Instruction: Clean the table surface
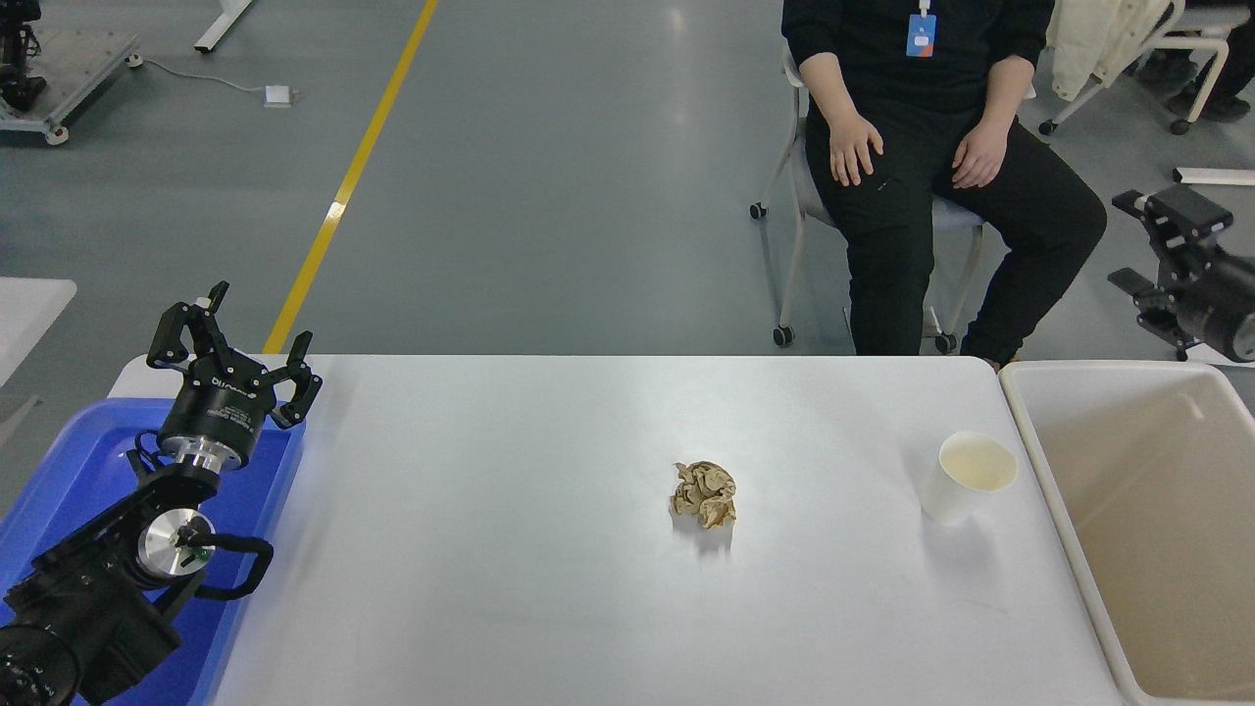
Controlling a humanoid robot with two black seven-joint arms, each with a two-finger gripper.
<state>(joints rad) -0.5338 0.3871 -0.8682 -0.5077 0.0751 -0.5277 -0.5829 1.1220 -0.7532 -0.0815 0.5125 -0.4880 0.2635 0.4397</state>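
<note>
Now, my read:
Counter surface point(510, 549): smooth, rigid, glossy.
Paper wad point(703, 494): light, soft; I'd pinch its middle.
Left gripper point(235, 345): jaws spread, empty.
Right gripper point(1157, 250): jaws unclear.

White table surface point(510, 549) — crumpled paper point(704, 494), paper cup point(966, 478).
</note>
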